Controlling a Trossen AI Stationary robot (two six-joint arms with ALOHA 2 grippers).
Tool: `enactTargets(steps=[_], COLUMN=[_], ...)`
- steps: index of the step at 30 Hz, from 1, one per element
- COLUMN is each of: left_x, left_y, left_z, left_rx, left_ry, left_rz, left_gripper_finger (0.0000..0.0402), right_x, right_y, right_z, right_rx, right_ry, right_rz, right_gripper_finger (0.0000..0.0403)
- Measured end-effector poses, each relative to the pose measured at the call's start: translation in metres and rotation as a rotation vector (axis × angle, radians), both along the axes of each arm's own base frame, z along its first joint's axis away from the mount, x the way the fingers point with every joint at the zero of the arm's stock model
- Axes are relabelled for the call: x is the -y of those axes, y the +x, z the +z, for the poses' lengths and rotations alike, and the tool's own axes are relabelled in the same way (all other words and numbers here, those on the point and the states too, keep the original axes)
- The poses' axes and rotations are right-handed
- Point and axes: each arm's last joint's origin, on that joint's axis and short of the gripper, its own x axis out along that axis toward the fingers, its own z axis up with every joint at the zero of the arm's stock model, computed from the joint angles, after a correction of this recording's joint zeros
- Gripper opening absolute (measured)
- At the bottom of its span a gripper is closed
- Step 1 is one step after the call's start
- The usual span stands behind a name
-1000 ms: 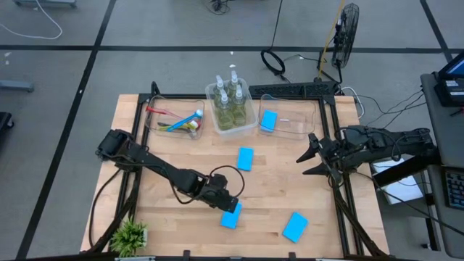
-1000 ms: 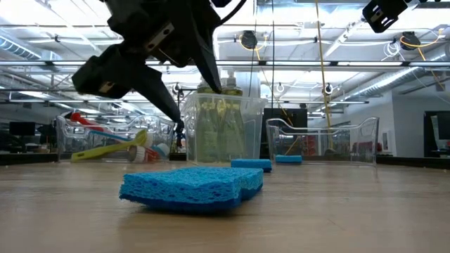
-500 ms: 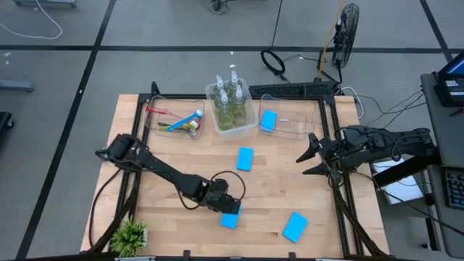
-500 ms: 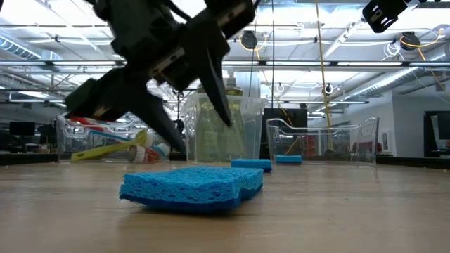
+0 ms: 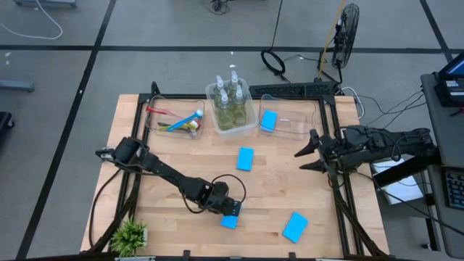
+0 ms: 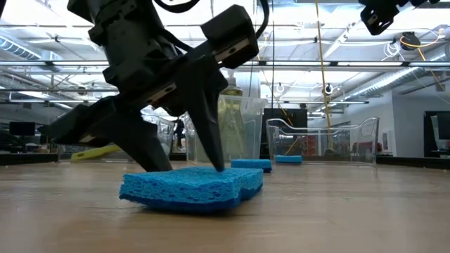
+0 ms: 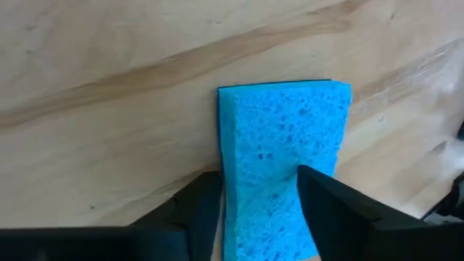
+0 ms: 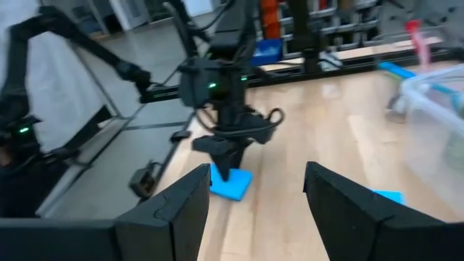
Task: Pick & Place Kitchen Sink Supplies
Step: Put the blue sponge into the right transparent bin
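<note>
My left gripper [image 5: 227, 212] is open and points down at a light-blue sponge [image 5: 230, 221] lying flat near the table's near edge. In the left wrist view one finger [image 7: 199, 210] stands beside the sponge's [image 7: 279, 145] long edge and the other [image 7: 326, 210] is over its top face. In the low view both fingertips reach the level of the sponge's [image 6: 190, 186] top. My right gripper [image 5: 303, 154] hangs open in the air near the table's right edge. Two more sponges [image 5: 245, 159] [image 5: 295, 227] lie flat on the table. My left gripper comes at the sponge from above, pointing down, with its fingers across the sponge's short width near one end [image 7: 261, 210]. The sponge lies flat on the table. I cannot tell whether the fingertips touch it.
Three clear bins stand along the far edge: one with brushes [image 5: 174, 120], one with soap bottles [image 5: 230, 107], one [image 5: 293, 119] with a sponge [image 5: 269, 120]. A small potted plant [image 5: 130, 235] stands at the near left corner. Bare wood lies mid-table.
My left gripper has come down from well above the sponge until its open fingertips stand at the sponge's top, shifting slightly toward the near edge. The sponge has stayed where it was.
</note>
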Motion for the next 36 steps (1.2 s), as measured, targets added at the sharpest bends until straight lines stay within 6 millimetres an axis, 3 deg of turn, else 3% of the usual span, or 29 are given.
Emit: enactTargets(steps=[10, 19, 28, 36], left_x=[0.0, 0.001, -0.005, -0.029], left_y=[0.001, 0.012, 0.032, 0.047], left_z=[-0.001, 0.005, 0.038, 0.07], left_rx=[0.018, 0.168, 0.481, 0.731], left_ry=[0.019, 0.01, 0.014, 0.146], left_rz=[-0.007, -0.02, -0.025, 0.014], left_gripper_finger=[0.0014, 0.0007, 0.0004, 0.0003], right_x=[0.001, 0.001, 0.001, 0.001], right_y=[0.0, 0.0, 0.001, 0.001], right_z=[0.0, 0.0, 0.0, 0.0], right_rx=[0.006, 0.008, -0.02, -0.023], right_ry=[-0.04, -0.031, 0.065, 0.068], right_rz=[-0.041, -0.037, -0.06, -0.061], right_gripper_finger=[0.021, 0.021, 0.021, 0.021])
